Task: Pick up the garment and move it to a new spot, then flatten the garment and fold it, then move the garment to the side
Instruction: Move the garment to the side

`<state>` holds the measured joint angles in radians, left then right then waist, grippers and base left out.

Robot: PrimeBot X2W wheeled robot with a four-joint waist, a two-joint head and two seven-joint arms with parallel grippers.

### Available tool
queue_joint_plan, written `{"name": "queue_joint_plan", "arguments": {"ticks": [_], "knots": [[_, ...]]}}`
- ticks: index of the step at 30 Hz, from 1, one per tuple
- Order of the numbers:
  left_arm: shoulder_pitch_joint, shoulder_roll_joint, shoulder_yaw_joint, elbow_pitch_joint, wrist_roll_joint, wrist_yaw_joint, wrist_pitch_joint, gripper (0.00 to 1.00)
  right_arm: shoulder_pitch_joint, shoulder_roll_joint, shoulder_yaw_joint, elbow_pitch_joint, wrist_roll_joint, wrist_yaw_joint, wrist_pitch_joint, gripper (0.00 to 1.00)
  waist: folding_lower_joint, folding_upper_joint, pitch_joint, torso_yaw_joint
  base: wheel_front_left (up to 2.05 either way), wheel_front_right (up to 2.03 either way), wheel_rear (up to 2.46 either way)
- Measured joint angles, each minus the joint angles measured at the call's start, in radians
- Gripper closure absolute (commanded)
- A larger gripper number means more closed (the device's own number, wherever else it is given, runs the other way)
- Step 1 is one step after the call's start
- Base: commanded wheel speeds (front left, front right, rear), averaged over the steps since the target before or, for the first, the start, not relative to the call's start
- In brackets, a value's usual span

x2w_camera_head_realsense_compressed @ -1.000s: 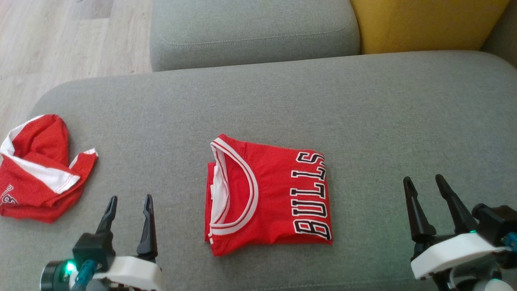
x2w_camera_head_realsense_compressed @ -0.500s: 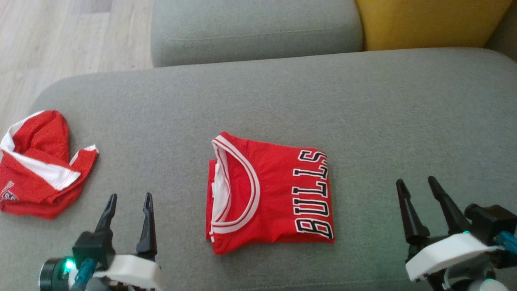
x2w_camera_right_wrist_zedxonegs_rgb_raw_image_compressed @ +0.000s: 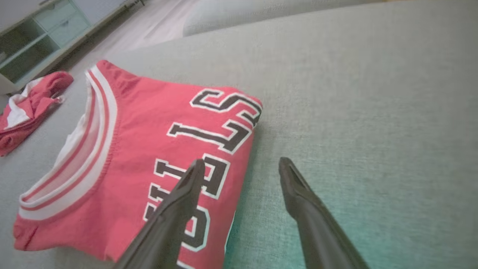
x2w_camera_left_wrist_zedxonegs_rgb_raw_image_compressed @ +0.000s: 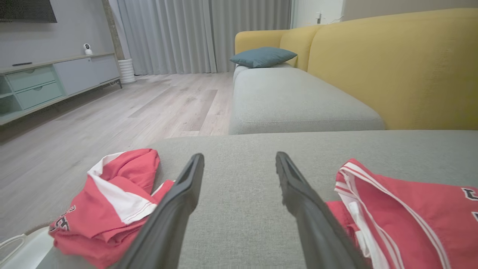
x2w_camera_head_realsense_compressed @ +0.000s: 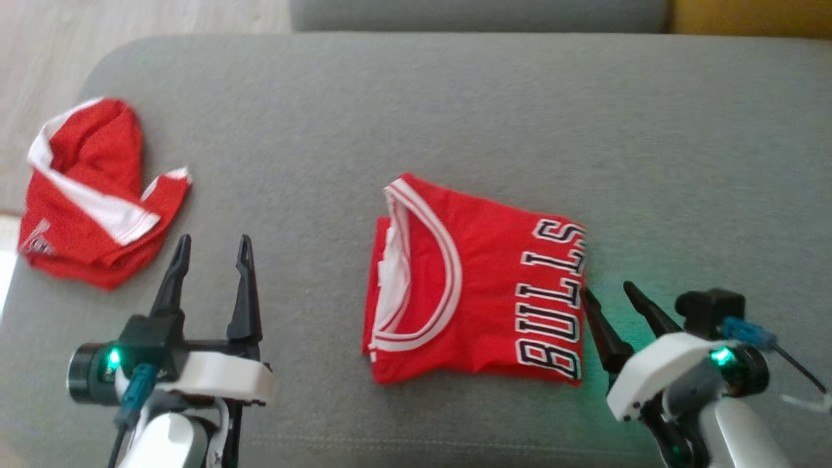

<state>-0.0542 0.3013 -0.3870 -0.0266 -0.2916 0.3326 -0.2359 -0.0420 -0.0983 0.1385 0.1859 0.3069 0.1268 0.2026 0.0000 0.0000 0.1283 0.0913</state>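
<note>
On the grey seat (x2w_camera_head_realsense_compressed: 455, 97), the folded red jersey (x2w_camera_head_realsense_compressed: 481, 292) is lying flat near the middle, its white-striped collar facing the robot's left and the black BULLS lettering (x2w_camera_head_realsense_compressed: 549, 296) running along its right edge. The right gripper (x2w_camera_head_realsense_compressed: 604, 287) is sitting just beside that lettered edge with its fingers spread wide and gripping nothing. In the right wrist view one finger (x2w_camera_right_wrist_zedxonegs_rgb_raw_image_compressed: 179, 209) is crossing over the letters while the other is lying over bare seat, and whether either is touching the fabric I cannot tell. A green glow (x2w_camera_head_realsense_compressed: 624, 312) is falling on the seat around this gripper. The left gripper (x2w_camera_head_realsense_compressed: 214, 239) is hanging over bare seat, well apart from the jersey, its fingers likewise standing wide and empty. They are pointing between the jersey and a second red and white garment (x2w_camera_head_realsense_compressed: 91, 195), which is lying crumpled near the seat's left end. In the left wrist view a wood floor (x2w_camera_left_wrist_zedxonegs_rgb_raw_image_compressed: 112, 104), a yellow backrest (x2w_camera_left_wrist_zedxonegs_rgb_raw_image_compressed: 392, 67), a blue pillow (x2w_camera_left_wrist_zedxonegs_rgb_raw_image_compressed: 263, 56), grey curtains (x2w_camera_left_wrist_zedxonegs_rgb_raw_image_compressed: 186, 33) and a pale cabinet (x2w_camera_left_wrist_zedxonegs_rgb_raw_image_compressed: 56, 80) are showing beyond the seat.
</note>
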Motion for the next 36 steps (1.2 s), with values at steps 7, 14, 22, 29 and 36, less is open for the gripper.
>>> {"name": "queue_joint_plan", "arguments": {"ticks": [7,14,22,29,36], "knots": [[-0.038,-0.032,-0.018,0.023,0.009,-0.017,-0.012,0.0,-0.089,0.0,0.021,0.187,0.018,0.0,0.054,0.0,0.0,0.0,0.039,0.067,0.0,0.0,0.0],[-0.039,-0.037,-0.007,0.03,0.011,-0.026,-0.013,0.0,-0.136,-0.004,0.063,0.218,0.055,0.0,0.045,1.0,0.0,0.0,0.045,0.065,0.0,0.0,0.0],[-0.039,-0.035,0.008,0.028,0.041,-0.052,-0.014,0.0,-0.133,-0.041,0.136,0.115,0.052,0.0,0.006,1.0,0.0,0.0,0.041,-0.036,0.0,0.0,0.0],[-0.053,-0.032,-0.02,0.028,0.054,-0.072,-0.014,0.0,-0.139,-0.106,0.143,0.059,0.044,0.0,0.009,1.0,0.0,0.0,0.046,-0.152,0.0,0.0,0.0],[-0.116,-0.035,-0.058,0.027,0.072,-0.098,-0.013,0.0,-0.23,-0.164,0.124,0.065,0.06,0.0,0.012,1.0,0.0,0.0,0.073,-0.285,0.0,0.0,0.0]]}}
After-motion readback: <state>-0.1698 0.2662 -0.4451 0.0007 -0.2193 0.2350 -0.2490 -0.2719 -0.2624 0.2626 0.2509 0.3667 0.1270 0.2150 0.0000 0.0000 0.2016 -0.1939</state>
